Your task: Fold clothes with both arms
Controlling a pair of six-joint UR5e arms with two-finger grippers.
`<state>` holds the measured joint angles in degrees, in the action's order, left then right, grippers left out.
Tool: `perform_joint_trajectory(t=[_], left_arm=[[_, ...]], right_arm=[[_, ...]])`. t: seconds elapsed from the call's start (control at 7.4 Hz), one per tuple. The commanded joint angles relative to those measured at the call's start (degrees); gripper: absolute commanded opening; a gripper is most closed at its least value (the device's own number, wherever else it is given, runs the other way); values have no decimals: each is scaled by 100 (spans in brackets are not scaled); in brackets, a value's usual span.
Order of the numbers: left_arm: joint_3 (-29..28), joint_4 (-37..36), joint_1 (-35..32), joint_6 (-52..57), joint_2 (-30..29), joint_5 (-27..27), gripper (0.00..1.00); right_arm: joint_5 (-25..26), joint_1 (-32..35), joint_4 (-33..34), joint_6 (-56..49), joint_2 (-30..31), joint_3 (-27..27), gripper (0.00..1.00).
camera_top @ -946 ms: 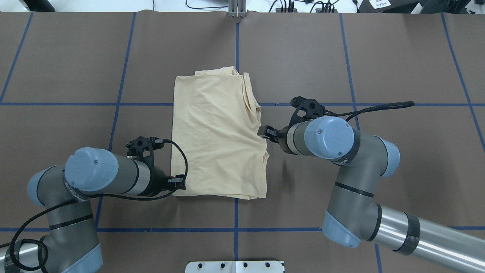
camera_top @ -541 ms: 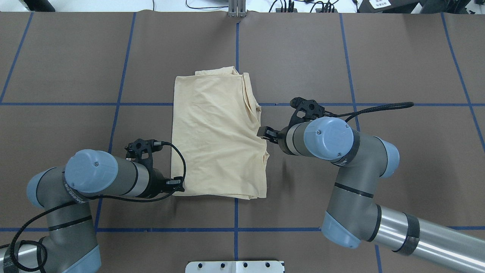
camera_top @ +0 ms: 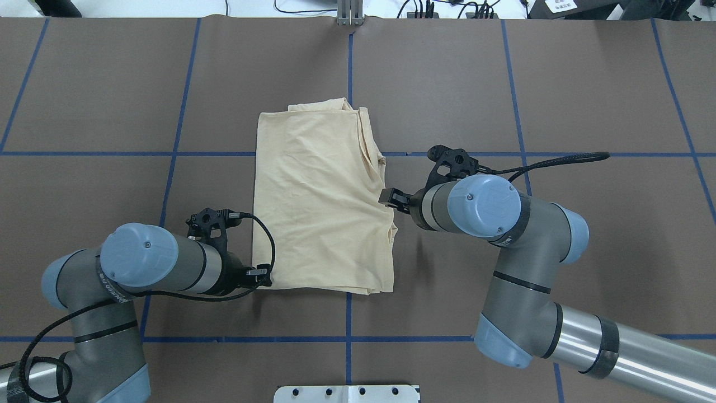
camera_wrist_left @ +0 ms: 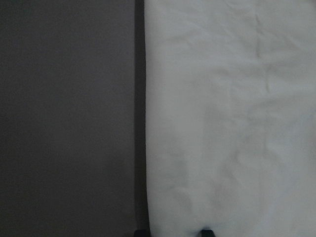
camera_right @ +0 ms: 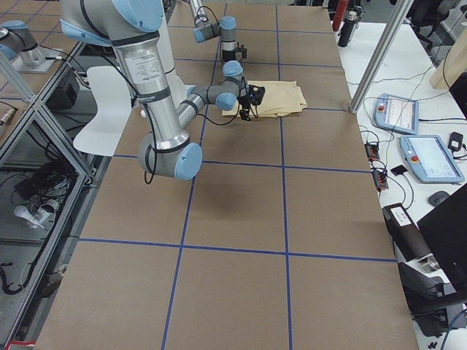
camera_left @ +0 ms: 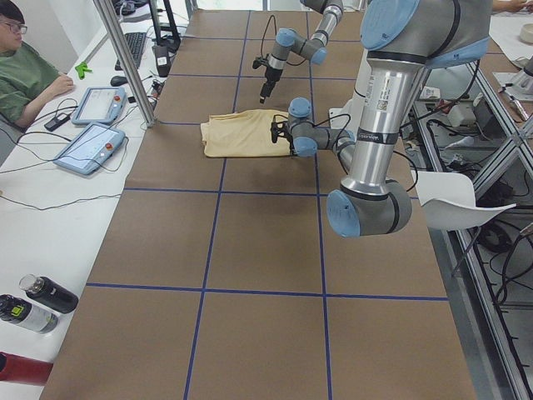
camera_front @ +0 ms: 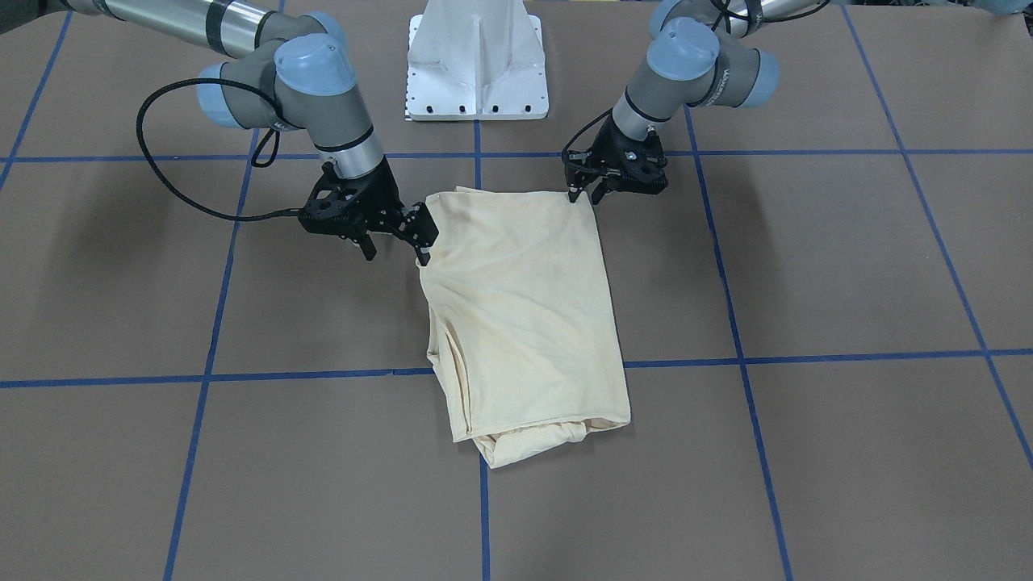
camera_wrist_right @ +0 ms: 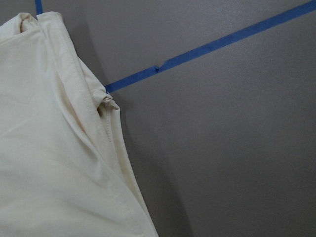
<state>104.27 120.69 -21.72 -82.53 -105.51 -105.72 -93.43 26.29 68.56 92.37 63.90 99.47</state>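
The cream-yellow shirt (camera_top: 321,207) lies folded in a rough rectangle at the table's middle; its print and neck label are hidden. It also shows in the front-facing view (camera_front: 524,323). My left gripper (camera_top: 263,276) is low at the shirt's near left corner, also seen from the front (camera_front: 585,195). Its jaws stand a little apart, and the left wrist view shows the shirt's edge (camera_wrist_left: 227,118) between the tips. My right gripper (camera_top: 389,197) is open at the shirt's right edge, where creases gather. From the front (camera_front: 395,246) its fingers stand wide apart, one just above the fabric's edge.
The white pedestal base (camera_front: 478,64) stands at the robot's edge of the table. Blue tape lines (camera_top: 348,313) cross the brown table cover. An operator (camera_left: 25,75), tablets (camera_left: 87,146) and bottles (camera_left: 37,300) are along the far side bench.
My left arm has shifted slightly back towards the robot, its gripper staying at the shirt's corner. The right gripper and the shirt have hardly moved.
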Motion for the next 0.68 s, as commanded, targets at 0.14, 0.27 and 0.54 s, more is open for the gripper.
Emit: perform_joint_trajectory(t=[0.14,0.27,0.54], left_arm=[[-4,-2,18,-44,-40,-1,36],[-4,-2,44,-61,-40,-1,35],[-4,-2,45,-70,-40,-1,35]], right_arm=[[0,-1,0,0,0,-6,100],[0,-18,0,0,0,-15,100],[0,-36,0,0,0,-15,100]])
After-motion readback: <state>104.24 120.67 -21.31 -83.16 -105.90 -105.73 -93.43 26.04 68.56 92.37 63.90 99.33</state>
